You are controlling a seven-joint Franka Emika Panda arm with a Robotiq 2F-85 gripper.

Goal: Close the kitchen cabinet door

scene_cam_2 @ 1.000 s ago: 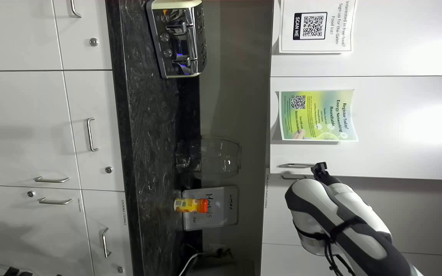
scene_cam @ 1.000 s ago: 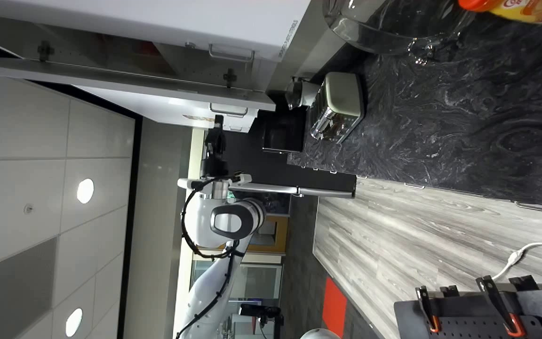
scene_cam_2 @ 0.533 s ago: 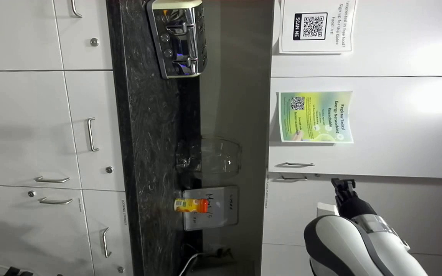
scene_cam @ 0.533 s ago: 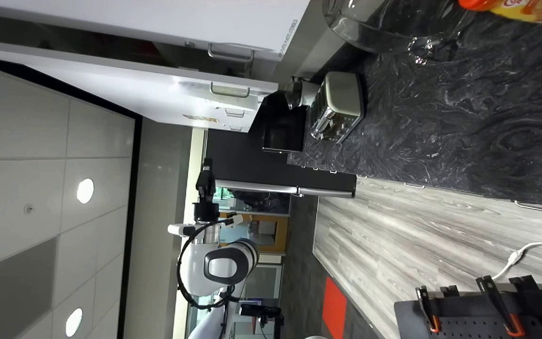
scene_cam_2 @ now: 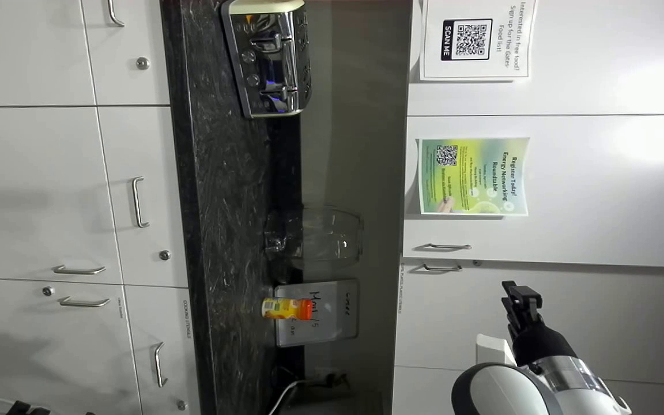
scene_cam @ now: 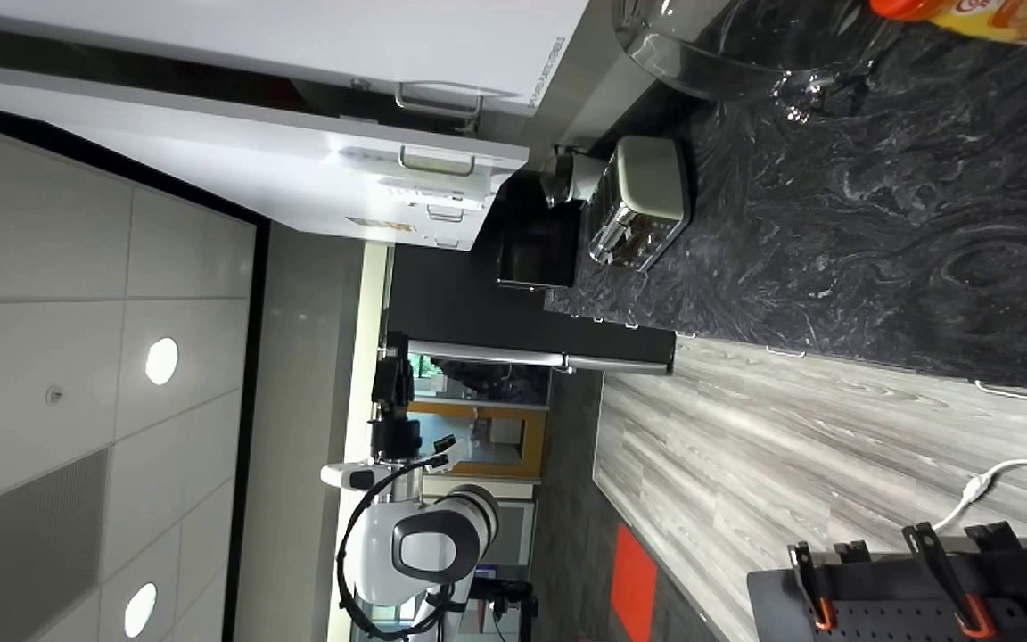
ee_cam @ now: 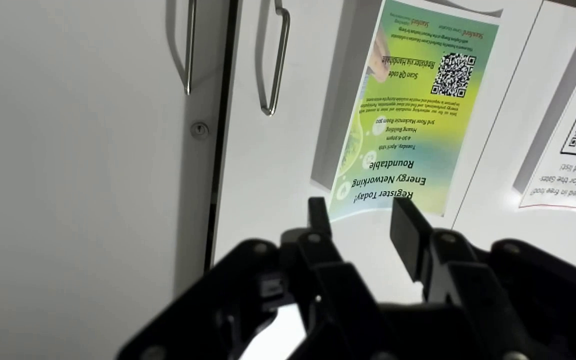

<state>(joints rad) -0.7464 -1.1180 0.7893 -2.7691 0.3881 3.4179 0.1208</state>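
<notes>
The kitchen cabinet door is a flat white panel with a metal handle and a green-yellow flyer. It shows in both exterior views point(scene_cam: 299, 147) point(scene_cam_2: 597, 213) and in the wrist view point(ee_cam: 268, 165). It stands slightly ajar, with a dark narrow gap along its handle edge. My gripper is in both exterior views point(scene_cam: 396, 343) point(scene_cam_2: 521, 288), out in front of the cabinets and apart from the door. In the wrist view the gripper point(ee_cam: 360, 212) has its two fingers spread with nothing between them; the door's face and flyer lie beyond.
A neighbouring closed cabinet point(scene_cam_2: 459, 323) with handle and lock adjoins the door. Below is a dark marbled counter point(scene_cam: 834, 223) with a toaster point(scene_cam: 652, 183), a glass jar point(scene_cam_2: 332, 236) and a yellow bottle point(scene_cam_2: 286, 308). A paper sign point(scene_cam_2: 476, 40) hangs on another door.
The door has swung inward; its gap is much narrower and the hinge fittings seen earlier are hidden. My gripper has left the door edge and backed away from the cabinets.
</notes>
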